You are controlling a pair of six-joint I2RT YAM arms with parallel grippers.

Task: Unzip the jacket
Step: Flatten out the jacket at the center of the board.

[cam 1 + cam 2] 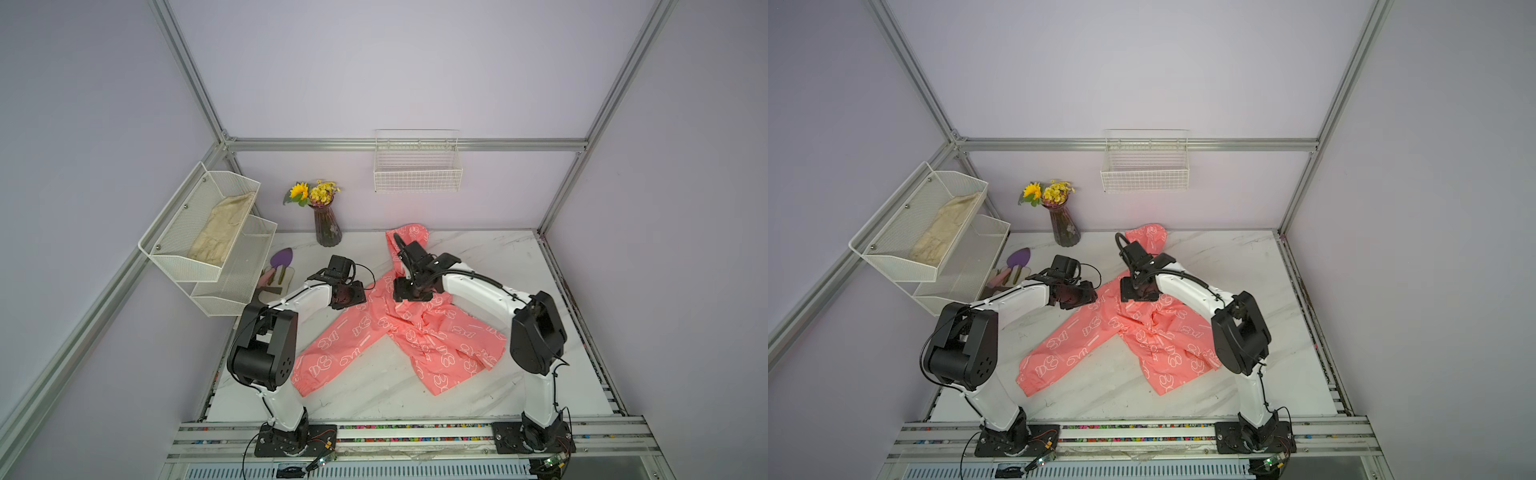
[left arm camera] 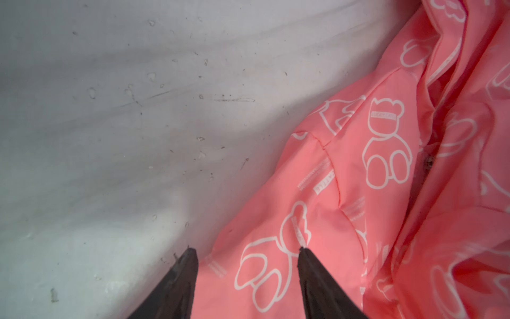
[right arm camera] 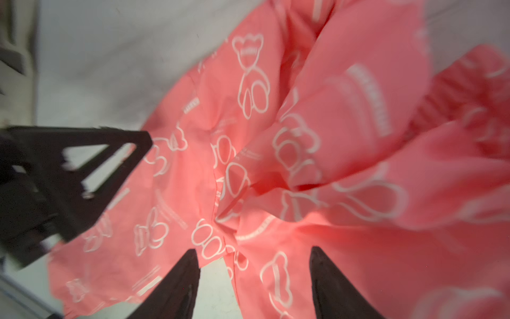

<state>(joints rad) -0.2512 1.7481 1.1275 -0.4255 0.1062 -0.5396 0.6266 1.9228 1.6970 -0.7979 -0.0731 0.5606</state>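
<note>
The coral-pink jacket [image 1: 436, 353] with white bear outlines lies crumpled on the marble table in both top views, its hood toward the back wall and one sleeve [image 1: 332, 353] stretched to the front left. My left gripper [image 1: 349, 297] hovers at the jacket's left shoulder. In the left wrist view the left gripper [image 2: 247, 251] is open, with flat pink fabric [image 2: 358, 179] lying between its fingers. My right gripper [image 1: 409, 293] is low over the collar area. In the right wrist view the right gripper [image 3: 254, 250] is open over two parted jacket edges [image 3: 229, 265]. I cannot make out the zipper pull.
A vase of yellow flowers [image 1: 328, 226] stands at the back. A white mesh rack [image 1: 232, 282] on the left holds a beige cloth [image 1: 222, 230], with a purple trowel [image 1: 281, 258] below it. A wire basket [image 1: 417, 174] hangs on the back wall.
</note>
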